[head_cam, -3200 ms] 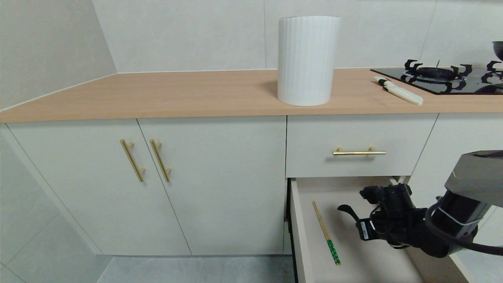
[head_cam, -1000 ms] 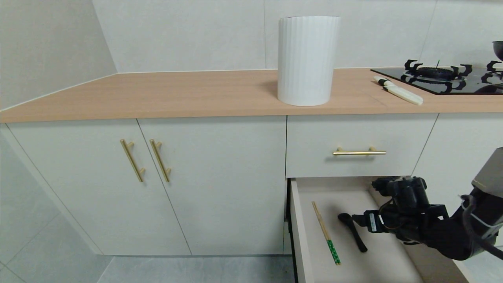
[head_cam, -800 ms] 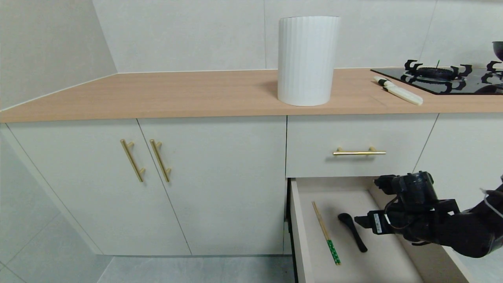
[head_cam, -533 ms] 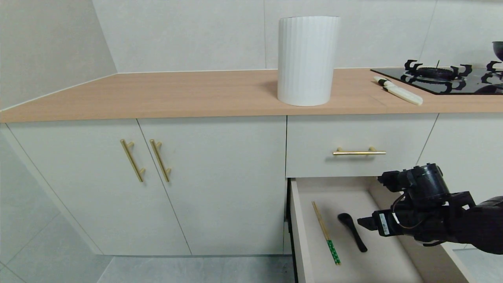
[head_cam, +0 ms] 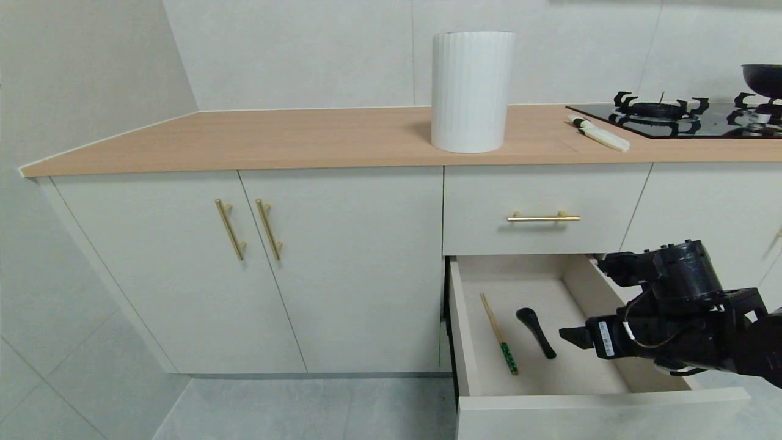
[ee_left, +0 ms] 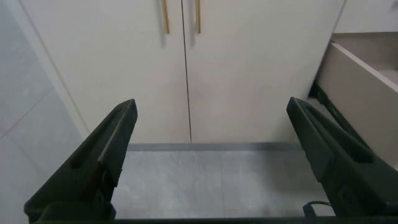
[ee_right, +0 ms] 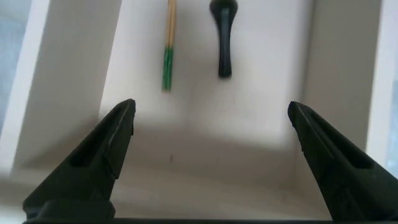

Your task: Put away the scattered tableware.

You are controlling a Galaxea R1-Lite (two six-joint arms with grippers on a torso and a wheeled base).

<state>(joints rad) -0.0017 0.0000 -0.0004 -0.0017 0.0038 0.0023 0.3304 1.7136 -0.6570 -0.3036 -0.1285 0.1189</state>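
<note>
Below the counter (head_cam: 275, 140), head view: the drawer (head_cam: 599, 400) stands pulled out under a shut top drawer (head_cam: 489, 208) with a brass handle (head_cam: 544, 217). On its bottom, in the left half, lie 1 pair of chopsticks (head_cam: 498, 342), green at the near end, and a black spoon (head_cam: 536, 332), bowl toward the back. The 2 run lengthwise, just beside each other and apart. The right gripper (ee_right: 211, 109) hangs above the drawer's right front part, empty, with the spoon's handle near its tip but clear of it.

Right wrist view, looking down into the drawer: the 2 fingers stand spread wide, with bare drawer bottom between them. Chopsticks and spoon lie beyond the fingertips, and the drawer's right wall runs alongside. The head view gives the gripper's place over the drawer; this view gives the gap between its fingers.

Left wrist view: the left gripper (ee_left: 211, 106), fingers likewise spread wide and holding nothing, faces the grey tiles (ee_left: 205, 180) and the foot of the 2 doors (ee_left: 249, 68), with the drawer's outer side off to one side. The head view sets those doors to the drawer's left, each with 1 brass bar.

On the counter, head view: a tall white ribbed canister (head_cam: 469, 91) upright; what appears to be a pale knife (head_cam: 602, 135) lying flat between canister and hob (head_cam: 702, 125); a dark pan (head_cam: 763, 76) on the far burner.
</note>
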